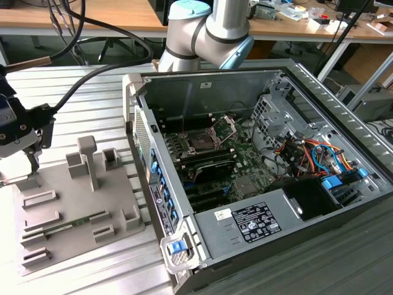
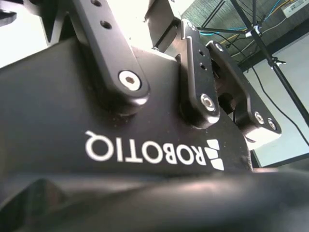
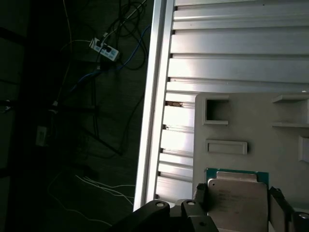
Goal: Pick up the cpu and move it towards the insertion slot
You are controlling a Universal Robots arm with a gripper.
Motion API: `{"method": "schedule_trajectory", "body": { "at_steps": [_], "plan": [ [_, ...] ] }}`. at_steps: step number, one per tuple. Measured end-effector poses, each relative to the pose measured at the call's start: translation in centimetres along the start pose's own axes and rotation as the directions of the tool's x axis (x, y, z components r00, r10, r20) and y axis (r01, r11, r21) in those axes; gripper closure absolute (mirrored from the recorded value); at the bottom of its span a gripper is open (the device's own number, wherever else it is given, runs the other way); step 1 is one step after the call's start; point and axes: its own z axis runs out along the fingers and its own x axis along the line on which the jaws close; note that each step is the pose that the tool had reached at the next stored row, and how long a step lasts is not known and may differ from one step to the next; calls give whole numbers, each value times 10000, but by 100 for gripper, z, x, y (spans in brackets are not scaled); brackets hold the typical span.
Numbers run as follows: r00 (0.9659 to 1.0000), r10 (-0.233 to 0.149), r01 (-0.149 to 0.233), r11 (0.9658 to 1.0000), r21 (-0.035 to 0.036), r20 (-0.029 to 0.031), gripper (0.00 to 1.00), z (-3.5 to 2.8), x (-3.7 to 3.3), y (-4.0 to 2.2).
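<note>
In the first wrist view the cpu [image 3: 236, 195], a silver-topped square chip with a green rim, sits between the fingers [image 3: 200, 193] of my gripper [image 3: 236, 205]. They press close against its two opposite sides, over a corner of the grey tray [image 3: 251, 121]. In the exterior view the gripper [image 1: 27, 166] hangs at the far left, above the tray's [image 1: 73, 209] back-left corner. The insertion slot [image 1: 201, 141] lies on the motherboard inside the open computer case, its silver bracket [image 1: 228, 126] hinged up. The second wrist view shows the gripper's black housing [image 2: 145, 125] from close up.
The case's near side wall [image 1: 138, 129] stands between the tray and the slot. Raised blocks [image 1: 89, 160] and a memory stick [image 1: 67, 224] sit on the tray. The slatted metal table's edge [image 3: 154, 96] runs close to the gripper, with floor cables [image 3: 104, 48] beyond it.
</note>
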Motion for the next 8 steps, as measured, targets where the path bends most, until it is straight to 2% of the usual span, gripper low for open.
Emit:
{"method": "schedule_trajectory", "body": {
  "at_steps": [8],
  "plan": [
    [10000, 0, 0, 10000, 0, 0, 45, -32, 0, 1]
  ]
}}
